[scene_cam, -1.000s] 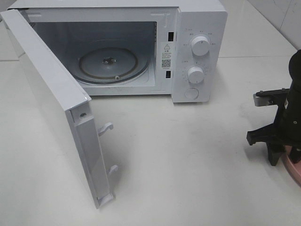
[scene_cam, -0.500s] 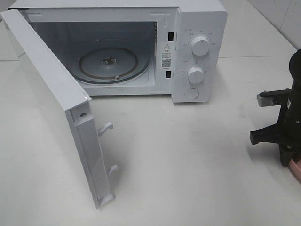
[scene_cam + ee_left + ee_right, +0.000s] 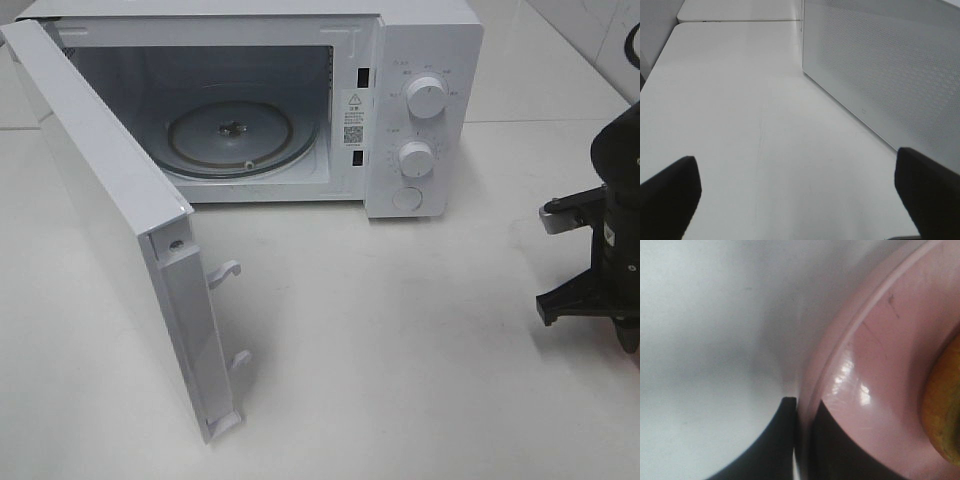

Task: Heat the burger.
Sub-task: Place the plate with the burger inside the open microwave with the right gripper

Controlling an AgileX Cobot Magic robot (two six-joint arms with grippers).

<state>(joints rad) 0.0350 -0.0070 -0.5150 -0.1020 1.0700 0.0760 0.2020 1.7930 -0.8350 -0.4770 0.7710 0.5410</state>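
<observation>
The burger shows only as a golden-brown edge in the right wrist view, resting on the pink plate. My right gripper is shut on the plate's raised rim, one dark finger outside it and one on the plate's inner side. In the high view only the right arm shows, at the table's right edge, and it hides the burger and all but a sliver of the plate. My left gripper stands open over bare table with nothing between its fingertips, and it is out of the high view.
The white microwave stands at the back with its door swung wide open towards the front left. Its glass turntable holds nothing. In the left wrist view the door's perforated panel rises close beside the left gripper.
My right gripper has closed from partly open onto the plate's rim. The right arm shifted slightly right, and only a sliver of the pink plate edge now shows in the high view. The left arm is still.
</observation>
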